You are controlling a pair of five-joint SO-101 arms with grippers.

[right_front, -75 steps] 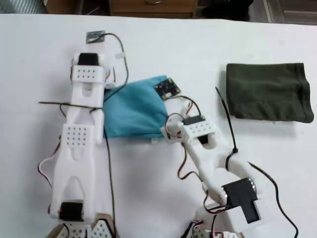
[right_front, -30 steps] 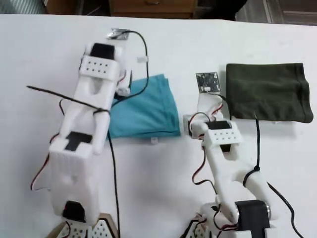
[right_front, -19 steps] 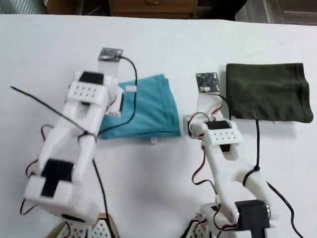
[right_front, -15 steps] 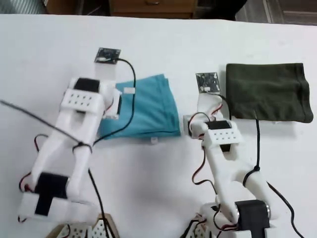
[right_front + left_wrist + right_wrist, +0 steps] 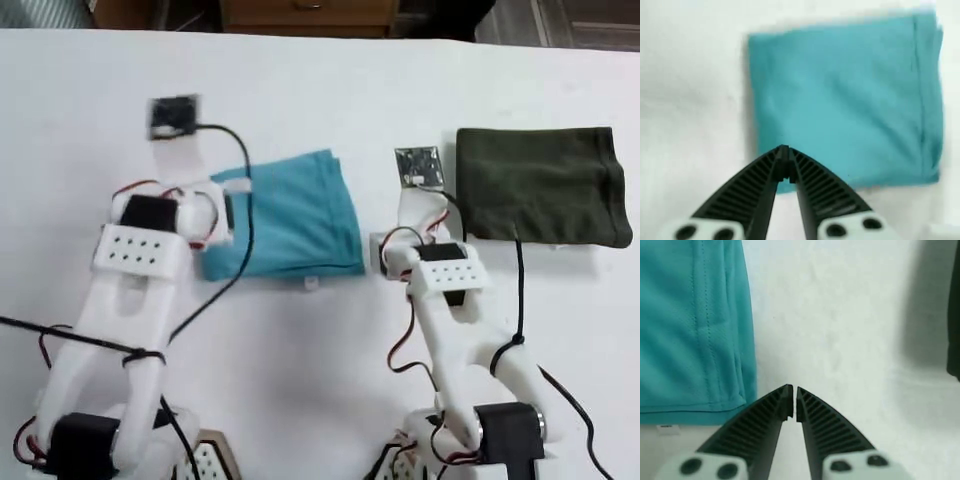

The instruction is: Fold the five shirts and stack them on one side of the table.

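A folded teal shirt (image 5: pixel 290 215) lies flat near the table's middle. A folded dark green shirt (image 5: pixel 540 185) lies to its right, near the right edge. My left arm (image 5: pixel 135 270) stands at the teal shirt's left side. Its gripper (image 5: pixel 784 149) is shut and holds nothing, its tips over the near edge of the teal shirt (image 5: pixel 845 100). My right arm (image 5: pixel 445 275) stands between the two shirts. Its gripper (image 5: pixel 792 390) is shut on nothing above bare table, with the teal shirt (image 5: pixel 690 325) on one side and a sliver of the dark shirt (image 5: pixel 956 315) on the other.
The white table (image 5: pixel 330 370) has free room in front of the shirts and along the far side. Loose cables (image 5: pixel 235 250) hang from both arms. Wooden furniture (image 5: pixel 310 15) stands beyond the far edge.
My left arm has drawn back toward the near left, its gripper still over the teal shirt's left part. The right arm moved right off the shirt earlier and has kept still for the last second.
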